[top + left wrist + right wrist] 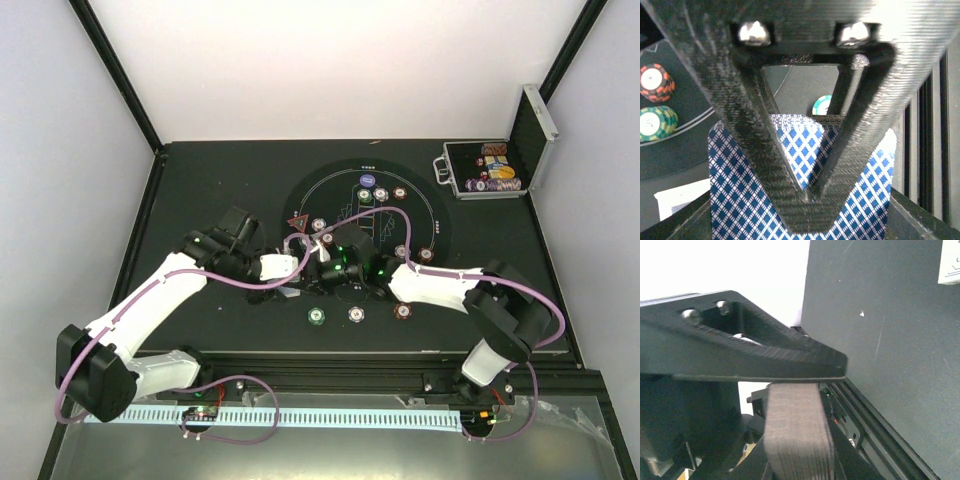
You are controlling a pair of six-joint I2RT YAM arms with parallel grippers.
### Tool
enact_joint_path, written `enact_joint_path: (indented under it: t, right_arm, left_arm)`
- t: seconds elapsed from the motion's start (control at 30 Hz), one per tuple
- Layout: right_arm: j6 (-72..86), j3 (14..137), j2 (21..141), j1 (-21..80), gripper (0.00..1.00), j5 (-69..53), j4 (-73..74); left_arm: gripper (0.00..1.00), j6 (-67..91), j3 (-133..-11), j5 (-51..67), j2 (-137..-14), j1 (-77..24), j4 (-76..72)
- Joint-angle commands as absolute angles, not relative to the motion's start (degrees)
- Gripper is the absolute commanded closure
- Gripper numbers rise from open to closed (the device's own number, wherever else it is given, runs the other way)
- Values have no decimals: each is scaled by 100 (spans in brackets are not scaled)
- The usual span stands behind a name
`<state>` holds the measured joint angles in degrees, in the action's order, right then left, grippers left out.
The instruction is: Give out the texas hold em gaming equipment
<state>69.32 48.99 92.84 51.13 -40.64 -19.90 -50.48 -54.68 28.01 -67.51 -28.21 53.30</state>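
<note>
My right gripper (810,405) is shut on a deck of playing cards (797,440), seen edge-on between its jaws. My left gripper (807,192) meets it at mid-table and is shut on the same deck, with a blue-diamond back (740,190). From above, the left gripper (300,272) and the right gripper (323,267) touch tips, and the cards are hidden there. A red triangle (296,224) lies just behind them. Green (318,316), white (355,314) and brown (403,311) chips sit near the front. Several more chips (381,194) ring the printed circle.
A silver-edged case (490,170) with coloured chips stands open at the back right. In the left wrist view, an orange-black chip stack (655,82) and a green-yellow stack (657,122) lie beside a white card (680,197). Another white card (950,262) shows in the right wrist view.
</note>
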Motion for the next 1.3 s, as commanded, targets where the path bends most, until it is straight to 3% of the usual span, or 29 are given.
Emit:
enact_joint_path:
  t: [0.0, 0.17, 0.23, 0.47, 0.6, 0.77, 0.9, 1.1, 1.27]
  right_arm:
    - [6951, 4900, 9230, 5107, 99, -3913, -2210]
    - [6968, 4821, 9279, 5109, 99, -3856, -2232]
    - [6976, 4775, 9288, 5110, 99, -3795, -2241]
    - [6654, 4738, 9370, 5099, 99, -3531, -1792]
    - [6396, 4705, 9385, 5052, 97, -3447, -1461]
    - [6042, 4953, 9293, 5009, 72, -3420, -917]
    - [5865, 5156, 9266, 5005, 59, -3466, -527]
    - [5736, 5222, 9213, 4952, 53, -3572, -342]
    - [5677, 5217, 9185, 4901, 58, -3612, -226]
  left_arm:
    - [43, -5039, -5416, 2853, -6759, -2834, 5190]
    - [53, -4999, -5447, 2839, -6705, -2834, 5193]
    - [66, -4963, -5457, 2816, -6674, -2837, 5188]
    - [98, -4833, -5594, 2705, -6657, -2838, 5317]
    - [98, -4820, -5658, 2627, -6626, -2832, 5455]
    - [98, -4852, -5590, 2610, -6558, -2838, 5423]
    - [98, -4852, -5581, 2584, -6568, -2834, 5397]
    - [98, -4887, -5516, 2493, -6565, -2839, 5363]
    - [98, -4887, -5503, 2463, -6550, -2834, 5344]
